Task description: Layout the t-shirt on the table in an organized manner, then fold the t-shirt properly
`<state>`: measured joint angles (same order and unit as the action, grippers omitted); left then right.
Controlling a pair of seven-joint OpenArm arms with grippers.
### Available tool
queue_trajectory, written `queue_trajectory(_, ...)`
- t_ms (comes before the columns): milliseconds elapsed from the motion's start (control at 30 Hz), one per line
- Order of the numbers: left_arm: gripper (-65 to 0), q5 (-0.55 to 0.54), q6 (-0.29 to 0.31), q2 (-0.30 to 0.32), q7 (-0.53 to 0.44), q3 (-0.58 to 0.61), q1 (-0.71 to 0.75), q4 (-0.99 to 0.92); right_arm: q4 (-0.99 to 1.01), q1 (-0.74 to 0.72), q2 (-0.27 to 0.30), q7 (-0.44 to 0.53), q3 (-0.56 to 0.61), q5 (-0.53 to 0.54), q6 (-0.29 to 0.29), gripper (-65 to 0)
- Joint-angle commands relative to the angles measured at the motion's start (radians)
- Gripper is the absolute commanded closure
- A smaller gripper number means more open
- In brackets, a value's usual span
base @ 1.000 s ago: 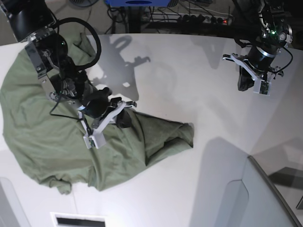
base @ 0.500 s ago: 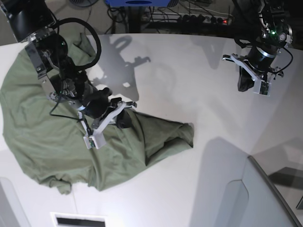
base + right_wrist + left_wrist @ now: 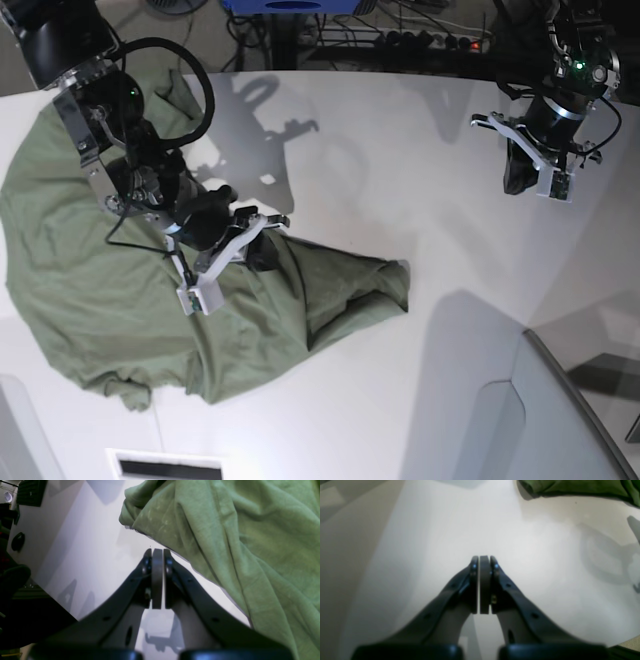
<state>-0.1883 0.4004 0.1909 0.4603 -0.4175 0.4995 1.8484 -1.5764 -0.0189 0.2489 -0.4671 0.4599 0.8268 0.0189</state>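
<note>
The table [image 3: 400, 170] carried the t-shirt [image 3: 90, 290] bunched across its left side, one fold trailing toward the centre. You would have found it soft and limp, best taken at a hem or corner. Your right gripper [image 3: 157, 552] beside it and left gripper [image 3: 484, 560] well apart were pinched closed, empty.

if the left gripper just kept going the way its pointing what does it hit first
Most likely the bare table. The shut left gripper points over open white surface; the t-shirt lies off to one side, further on. Depth is hard to judge.
</note>
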Motion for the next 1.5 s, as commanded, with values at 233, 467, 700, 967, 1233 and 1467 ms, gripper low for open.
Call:
queue_trajectory(233, 0.0, -0.017, -0.002, 0.009, -0.022, -0.001, -0.003, 0.018, -0.023, -0.017, 0.010, 0.020, -0.006, 0.004, -0.009, -1.1)
queue_trajectory(467, 0.0, -0.017, -0.002, 0.009, -0.022, -0.001, -0.006, 0.018, -0.022, -0.016, 0.007, 0.020, -0.006, 0.004, -0.009, -1.1)
queue_trajectory(700, 0.0, -0.009, -0.002, 0.014, -0.022, -0.001, -0.009, 0.014, -0.022, -0.020, 0.011, 0.015, -0.069, 0.004, -0.009, -0.9)
queue_trajectory(967, 0.0, -0.009, -0.002, 0.012, -0.022, 0.001, -0.019, 0.012, -0.022, -0.016, 0.008, 0.014, -0.099, 0.009, -0.007, -0.8)
queue_trajectory(1233, 0.0, -0.007, -0.002, 0.015, -0.022, 0.001, -0.017, 0.006, -0.020, 0.015, 0.014, 0.014, -0.099, 0.004, -0.007, -0.8)
queue_trajectory(1467, 0.0, -0.007, -0.002, 0.011, -0.022, 0.001, -0.023, -0.026, 0.035, 0.012, 0.010, 0.014, -0.100, 0.004, -0.007, -0.8)
